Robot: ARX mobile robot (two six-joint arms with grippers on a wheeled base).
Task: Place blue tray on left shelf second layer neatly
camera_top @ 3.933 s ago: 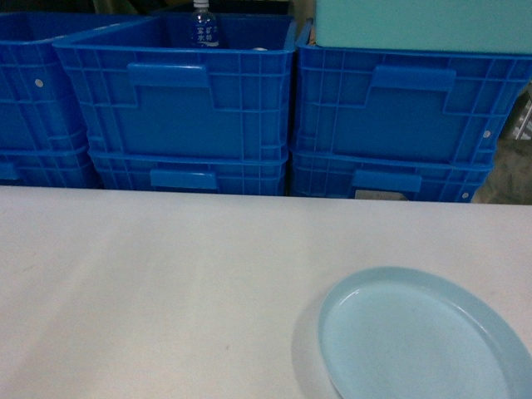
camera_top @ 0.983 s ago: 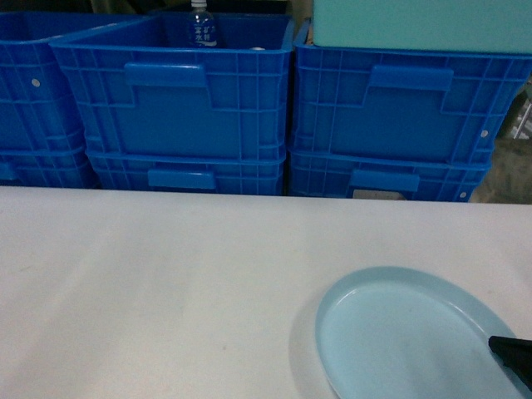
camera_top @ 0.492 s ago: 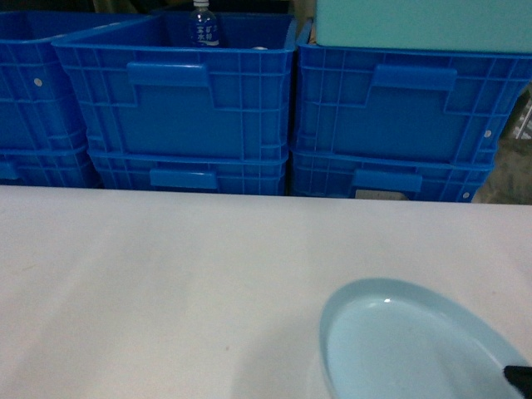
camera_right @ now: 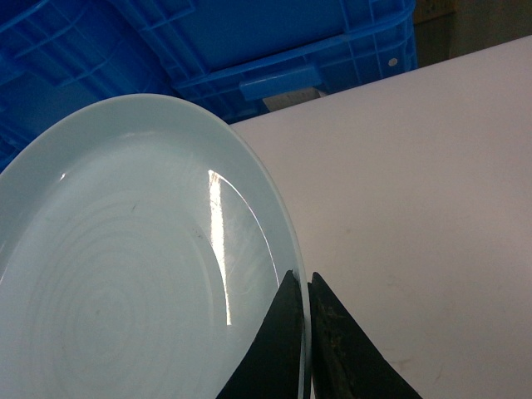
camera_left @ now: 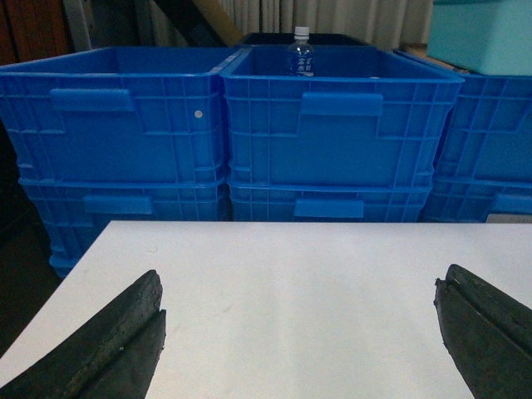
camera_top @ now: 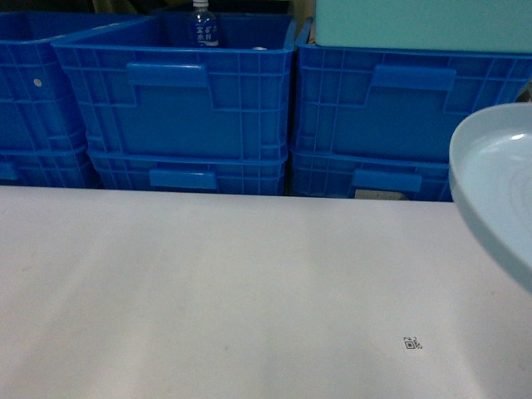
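1. The blue tray is now seen lifted off the white table and tilted, at the right edge of the head view; 0.5 s ago it was only just tipped up at the bottom right, and before that it lay flat.
2. A small QR sticker is uncovered approx. where the tray had lain.
3. The right gripper is clenched on the tray's rim, one finger each side, per the right wrist view.
4. The left gripper is held spread wide w/ nothing in it, well above the table.
5. Blue crates and a bottle are seen behind; no shelf is visible.
6. Judged: pickup done, transport to the left shelf second layer remains; the rim-only grip may let the tray swing.
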